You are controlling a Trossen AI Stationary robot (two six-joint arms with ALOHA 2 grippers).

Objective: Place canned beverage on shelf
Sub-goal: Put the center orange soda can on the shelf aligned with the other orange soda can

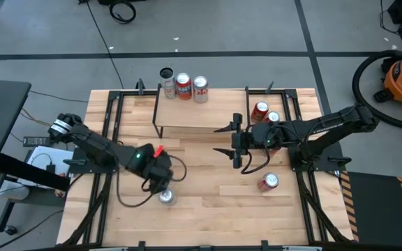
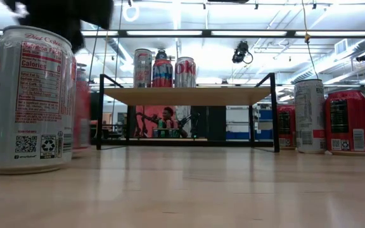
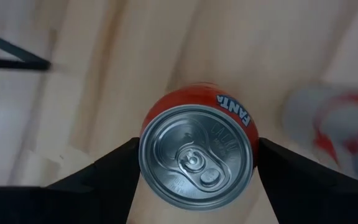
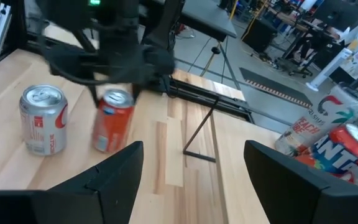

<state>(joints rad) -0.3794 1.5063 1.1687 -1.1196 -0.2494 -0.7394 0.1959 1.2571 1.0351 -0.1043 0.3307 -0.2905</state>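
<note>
High view shows the shelf at the far middle of the tabletop, already carrying three cans in a row on its far left part; the rest of the board is bare, so there looks to be room for more.

The left claw is over the near left part of the tabletop, well apart from the shelf. Its wrist view looks straight down on an orange Fanta can standing upright between its two dark fingers, which sit right at the can's sides. Whether they press it firmly or are just closing in, I cannot tell, and the can appears to be on or just above the wood. Just beside it stands a silver Diet Coke can.

The right claw hangs with its jaws wide and holding nothing, just in front of the shelf's right end, waiting.

More cans remain on the right side of the tabletop: three near the right arm and one closer to the near edge.

By my judgement the task is partly done: three cans shelved, the Fanta can at the pickup stage, its lift, carry and placement all ahead.
</note>
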